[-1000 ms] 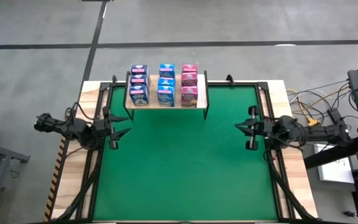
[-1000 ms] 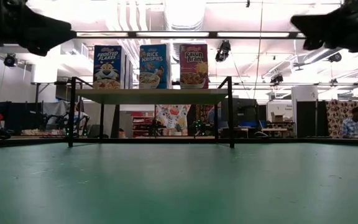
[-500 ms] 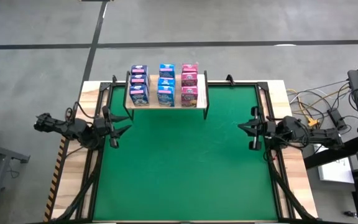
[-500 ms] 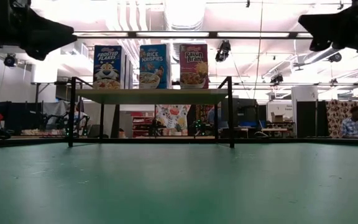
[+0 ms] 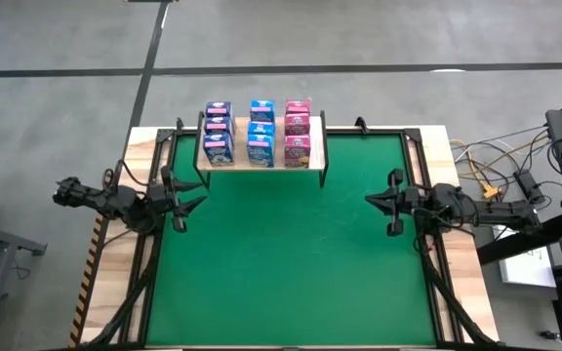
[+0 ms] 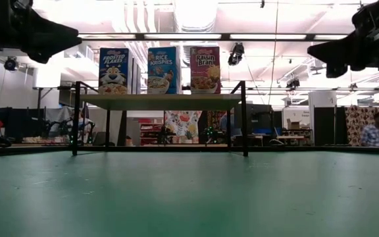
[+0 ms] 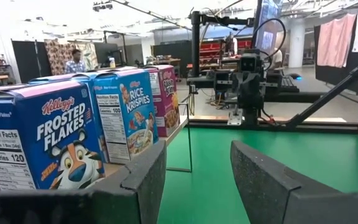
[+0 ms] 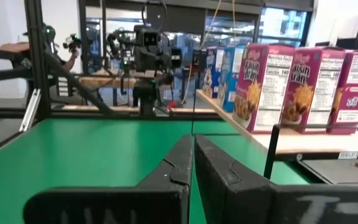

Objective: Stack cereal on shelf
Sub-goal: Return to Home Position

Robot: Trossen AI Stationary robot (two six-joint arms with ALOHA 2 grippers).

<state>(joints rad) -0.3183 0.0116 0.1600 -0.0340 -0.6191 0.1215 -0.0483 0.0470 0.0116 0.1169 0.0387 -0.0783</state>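
The cereal boxes stand upright in three rows on the wooden shelf (image 5: 261, 167) at the table's far edge: Frosted Flakes (image 5: 218, 133), Rice Krispies (image 5: 260, 131) and Raisin Bran (image 5: 298, 131). In the low view the front boxes (image 6: 164, 69) rest on the board (image 6: 160, 101), which is raised on black legs. My left gripper (image 5: 191, 202) hovers open and empty over the mat's left edge, near the shelf's left end (image 7: 194, 168). My right gripper (image 5: 371, 201) hovers over the mat's right side with its fingers shut and empty (image 8: 193, 158).
The green mat (image 5: 291, 263) is bordered by a black frame and a wooden table rim (image 5: 447, 146). Cables and equipment (image 5: 515, 180) lie off the right edge. A person (image 6: 376, 128) sits in the room beyond the table.
My right gripper has come down a little and edged toward the table's middle. The boxes and shelf have stayed put.
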